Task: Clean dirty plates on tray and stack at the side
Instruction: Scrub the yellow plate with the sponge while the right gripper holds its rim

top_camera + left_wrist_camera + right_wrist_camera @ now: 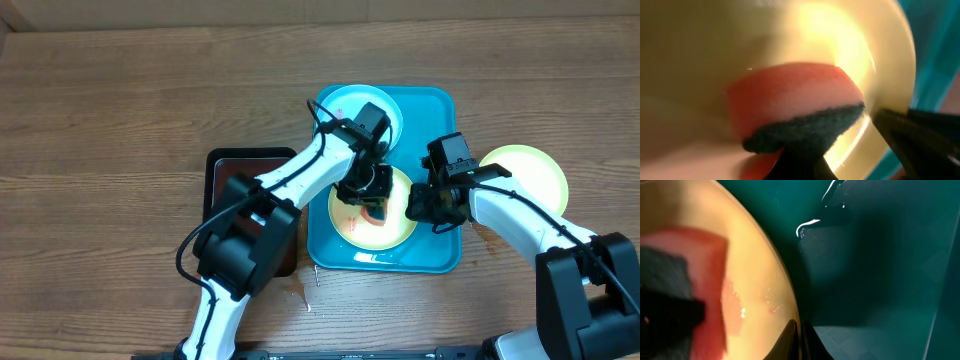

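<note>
Tray [445, 250]: glossy turquoise plastic, smooth. Plate [400, 228] at tray's 6 o'clock: shiny smooth plastic. Sponge [795, 97]: matt red foam, dark coarse fibrous underside. Tabletop [120, 100]: matt wood-grain.

The table [120, 100] is evenly lit from above. The left wrist view is blurred. Bright glare is seen on the yellow plate [840, 30]; the tray [880, 280] is shadowed.

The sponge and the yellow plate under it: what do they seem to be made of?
The sponge looks like soft, matte orange-red foam with a dark fuzzy scouring layer. The plate looks like smooth glossy plastic, judging by its bright glare; glazed ceramic is possible.
</note>
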